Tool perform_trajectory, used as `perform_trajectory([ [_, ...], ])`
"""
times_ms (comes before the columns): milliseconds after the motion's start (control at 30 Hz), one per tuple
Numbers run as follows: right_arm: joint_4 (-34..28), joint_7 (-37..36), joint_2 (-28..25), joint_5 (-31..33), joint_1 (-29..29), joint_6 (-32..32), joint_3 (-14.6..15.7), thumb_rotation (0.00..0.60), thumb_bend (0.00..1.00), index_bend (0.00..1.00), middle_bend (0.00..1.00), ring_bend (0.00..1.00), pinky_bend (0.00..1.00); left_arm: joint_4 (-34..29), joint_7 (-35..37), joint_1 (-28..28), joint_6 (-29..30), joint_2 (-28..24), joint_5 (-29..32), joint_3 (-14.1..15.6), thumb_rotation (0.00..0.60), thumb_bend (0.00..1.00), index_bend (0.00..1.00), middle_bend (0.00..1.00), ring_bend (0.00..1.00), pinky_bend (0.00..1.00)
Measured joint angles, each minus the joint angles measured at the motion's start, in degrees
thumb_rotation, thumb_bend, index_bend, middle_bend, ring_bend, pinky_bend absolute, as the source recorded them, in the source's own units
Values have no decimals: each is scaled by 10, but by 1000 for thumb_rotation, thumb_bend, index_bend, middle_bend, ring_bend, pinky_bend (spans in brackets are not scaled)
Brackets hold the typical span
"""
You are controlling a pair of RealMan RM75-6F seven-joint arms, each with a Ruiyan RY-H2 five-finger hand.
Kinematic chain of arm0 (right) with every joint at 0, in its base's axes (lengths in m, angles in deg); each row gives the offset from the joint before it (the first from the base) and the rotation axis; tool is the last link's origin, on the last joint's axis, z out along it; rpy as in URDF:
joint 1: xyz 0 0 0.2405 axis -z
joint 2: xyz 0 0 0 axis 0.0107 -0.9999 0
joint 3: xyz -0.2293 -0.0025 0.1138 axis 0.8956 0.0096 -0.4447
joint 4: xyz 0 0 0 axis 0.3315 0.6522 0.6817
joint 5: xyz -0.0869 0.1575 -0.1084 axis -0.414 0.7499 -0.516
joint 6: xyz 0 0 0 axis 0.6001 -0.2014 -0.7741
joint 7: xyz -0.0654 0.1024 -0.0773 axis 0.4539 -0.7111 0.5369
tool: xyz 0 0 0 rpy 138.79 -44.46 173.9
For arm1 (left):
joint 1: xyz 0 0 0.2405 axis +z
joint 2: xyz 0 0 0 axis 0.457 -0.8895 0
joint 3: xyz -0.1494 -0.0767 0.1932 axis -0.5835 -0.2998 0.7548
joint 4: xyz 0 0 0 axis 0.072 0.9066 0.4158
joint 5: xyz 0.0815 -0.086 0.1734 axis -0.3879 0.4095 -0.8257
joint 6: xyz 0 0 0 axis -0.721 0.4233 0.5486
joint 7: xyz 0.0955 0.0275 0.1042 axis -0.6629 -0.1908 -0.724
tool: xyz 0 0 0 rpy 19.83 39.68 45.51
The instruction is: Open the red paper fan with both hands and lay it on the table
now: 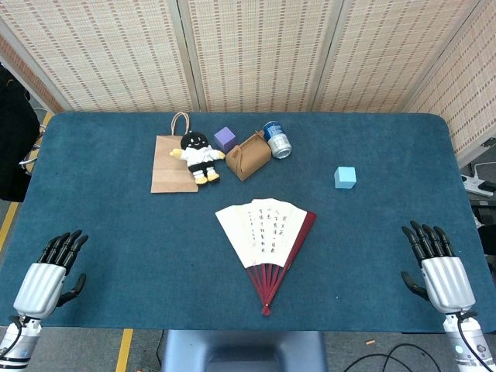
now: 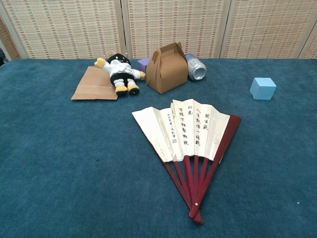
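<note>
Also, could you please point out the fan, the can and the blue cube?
fan [image 2: 190, 130]: chest view, on the paper leaf.
can [image 2: 196, 68]: chest view, on its side wall.
blue cube [image 1: 345, 177]: head view, on its top face.

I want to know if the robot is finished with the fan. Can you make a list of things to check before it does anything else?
1. Red paper fan with cream leaf spread open: ok, though its folds still overlap a little.
2. Fan lying flat on the blue table cloth: ok.
3. Left hand holding nothing, fingers apart: ok.
4. Right hand holding nothing, fingers apart: ok.
5. Both hands away from the fan: ok.
6. Fan apart from the brown cardboard box and light blue cube: ok.
</note>
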Motion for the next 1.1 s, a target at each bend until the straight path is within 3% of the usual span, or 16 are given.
perform_trajectory([
  [333,-2,9,12,-18,-9,8,5,600,222,0,0,0,0,-1,5,0,-7,-1,7,0,600,444,3,0,0,91],
  [633,21,66,60,-53,-113,138,-5,600,222,9,0,0,0,5,14,-11,-17,8,-1,0,600,445,0,0,0,92],
  [833,91,55,134,-45,-174,202,-22,600,222,107,0,0,0,8,16,-12,-25,8,7,1,600,445,0,0,0,92],
  [1100,216,1,232,-54,-206,205,-21,600,222,295,0,0,0,9,5,-9,-21,7,18,-5,600,444,0,0,0,91],
])
